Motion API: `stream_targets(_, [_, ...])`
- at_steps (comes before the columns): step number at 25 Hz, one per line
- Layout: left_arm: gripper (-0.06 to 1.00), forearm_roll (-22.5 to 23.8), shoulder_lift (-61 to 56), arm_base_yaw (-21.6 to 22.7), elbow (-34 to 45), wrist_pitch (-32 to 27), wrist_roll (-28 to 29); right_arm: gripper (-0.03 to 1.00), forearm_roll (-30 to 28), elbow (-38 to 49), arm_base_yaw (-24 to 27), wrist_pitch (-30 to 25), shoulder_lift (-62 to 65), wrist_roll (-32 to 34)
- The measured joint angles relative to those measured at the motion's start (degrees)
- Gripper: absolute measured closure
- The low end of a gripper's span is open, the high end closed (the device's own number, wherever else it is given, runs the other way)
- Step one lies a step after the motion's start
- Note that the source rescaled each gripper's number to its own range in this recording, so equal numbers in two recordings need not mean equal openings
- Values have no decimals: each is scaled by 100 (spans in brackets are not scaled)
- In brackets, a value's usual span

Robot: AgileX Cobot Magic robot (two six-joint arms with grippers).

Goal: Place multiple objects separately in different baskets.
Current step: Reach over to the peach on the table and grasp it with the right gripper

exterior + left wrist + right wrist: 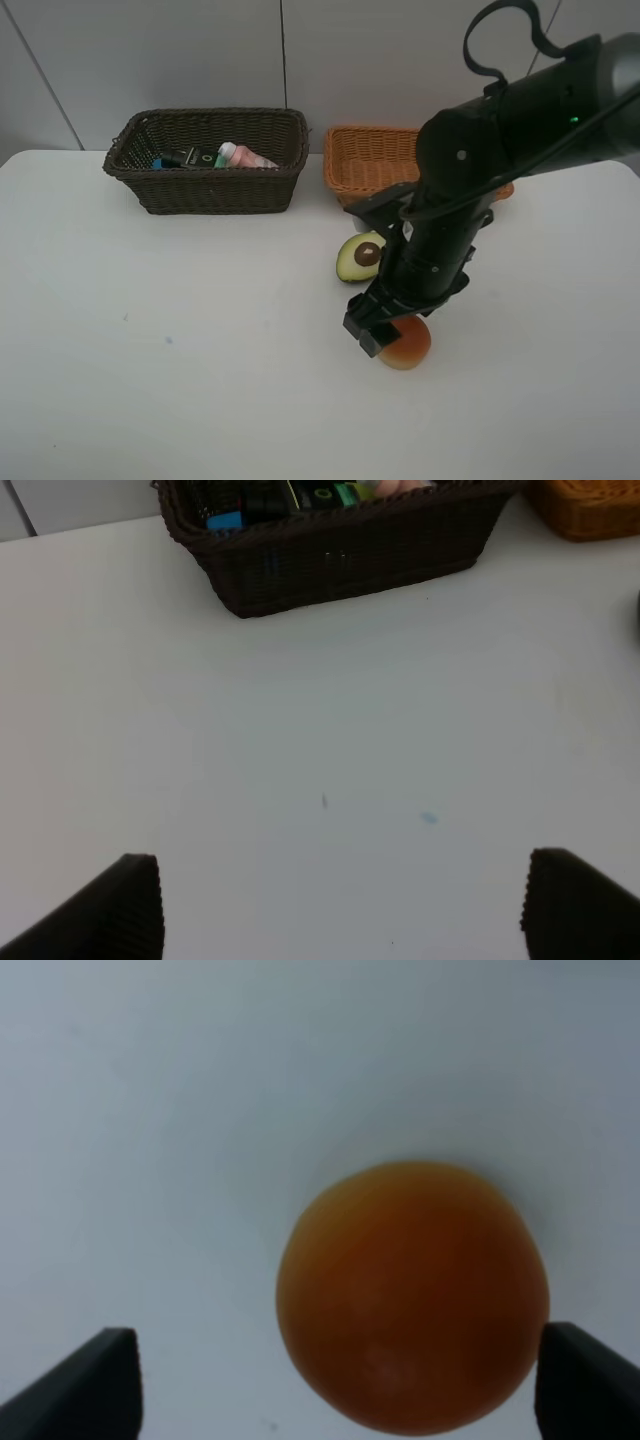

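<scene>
A red-yellow peach lies on the white table, with an avocado half just behind it. My right gripper hangs open right over the peach, one finger on each side and neither touching it. The dark brown basket at the back left holds a dark green pump bottle, a pink bottle and a blue eraser. The orange-tan basket stands to its right, partly hidden by the right arm. My left gripper is open above bare table.
A grey wall runs close behind both baskets. The left wrist view shows the dark basket ahead with the blue eraser inside, and a corner of the tan basket.
</scene>
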State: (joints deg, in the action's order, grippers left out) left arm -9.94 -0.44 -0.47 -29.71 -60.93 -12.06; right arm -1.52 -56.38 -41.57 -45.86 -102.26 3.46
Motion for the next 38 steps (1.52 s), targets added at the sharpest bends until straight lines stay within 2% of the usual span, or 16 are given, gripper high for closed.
stream_targets(7, [6, 0, 0, 0, 0, 0, 0, -3, -261, 144, 0, 392, 0, 21])
stream_targets(13, [6, 0, 0, 0, 0, 0, 0, -3, -504, 144, 10, 487, -42, 40])
stream_targets(20, [6, 0, 0, 0, 0, 0, 0, -3, -555, 144, 402, 493, -109, 62])
stream_targets(31, [6, 0, 0, 0, 0, 0, 0, -3, 267, 144, 523, 571, -126, -214])
stream_targets(38, [6, 0, 0, 0, 0, 0, 0, -3, 278, 144, 523, 609, -602, -241])
